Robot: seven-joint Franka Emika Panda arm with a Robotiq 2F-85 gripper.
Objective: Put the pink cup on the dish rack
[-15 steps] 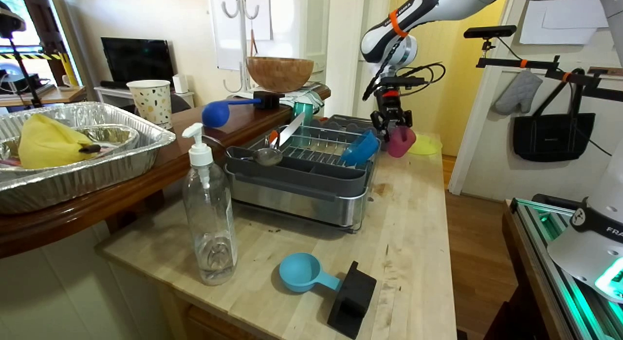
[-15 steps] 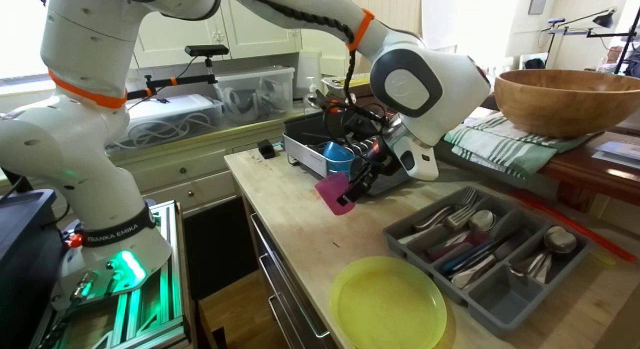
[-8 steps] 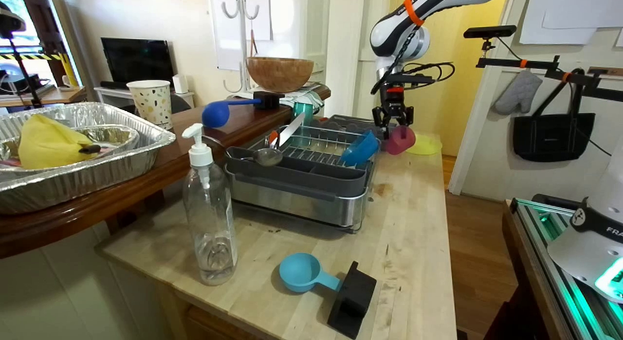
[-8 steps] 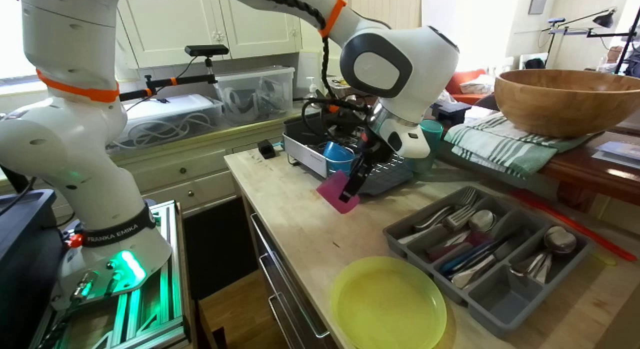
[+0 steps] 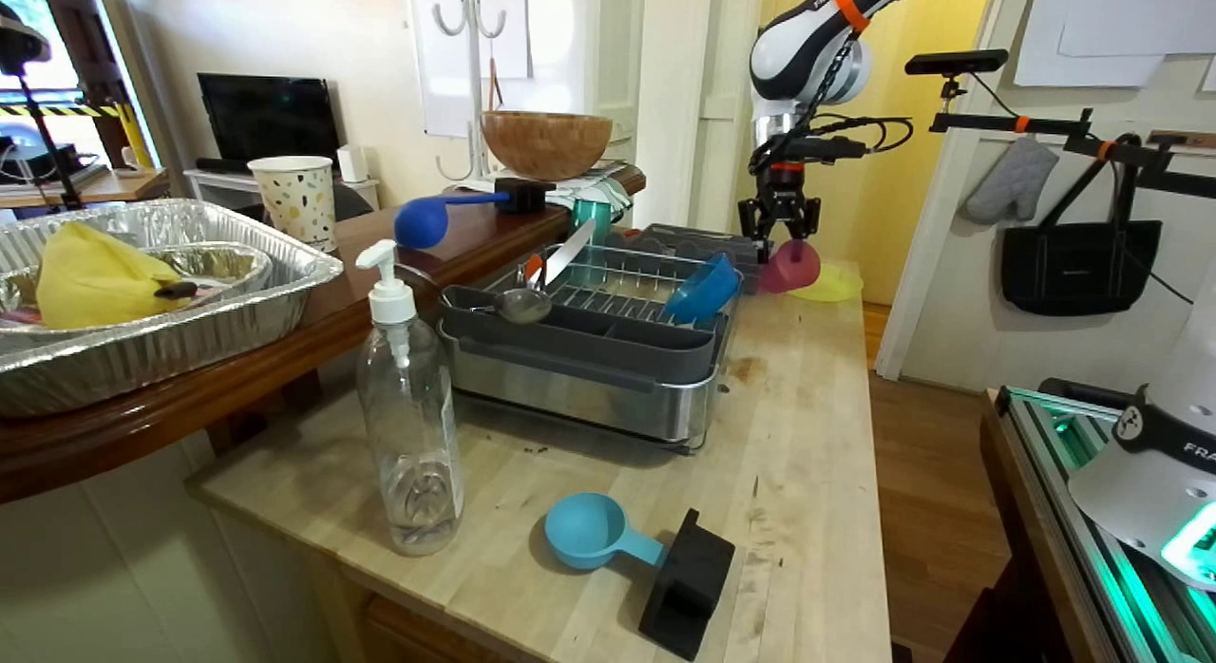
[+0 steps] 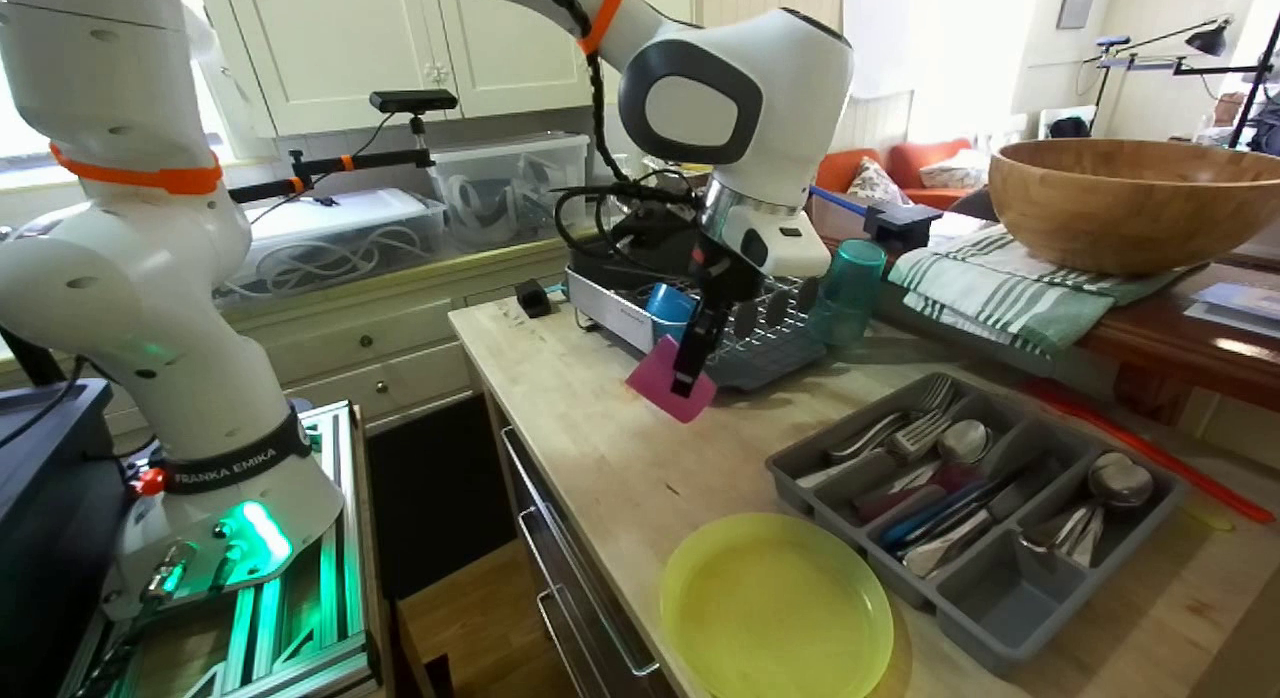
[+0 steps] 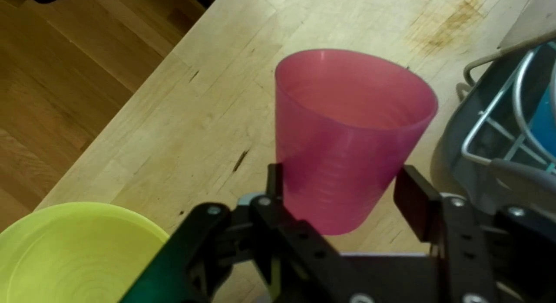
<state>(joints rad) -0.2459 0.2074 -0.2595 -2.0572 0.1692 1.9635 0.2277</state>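
Observation:
The pink cup (image 5: 793, 267) is a small handleless tumbler. My gripper (image 7: 343, 191) is shut on it, with fingers on both sides of its lower part. The cup is tilted, and its open mouth shows in the wrist view (image 7: 347, 142). In an exterior view the cup (image 6: 655, 378) hangs low over the wooden counter beside the rack; I cannot tell whether it touches the counter. The dish rack (image 5: 589, 402) is grey and silver with wire slats. Its silver side (image 6: 610, 313) is just behind the cup, and its corner (image 7: 467, 138) is at the wrist view's right.
A bright blue cup (image 5: 705, 290) sits tilted in the rack's near side. A yellow-green plate (image 6: 775, 608) and a grey cutlery tray (image 6: 1005, 603) lie on the counter. A teal tumbler (image 6: 848, 293) stands beside the rack. A pump bottle (image 5: 413, 454) and blue scoop (image 5: 589, 530) are at the rack's far end.
The arm has risen a little and my gripper has turned more upright. The pink cup has tilted along with it and shifted only slightly, staying beside the rack.

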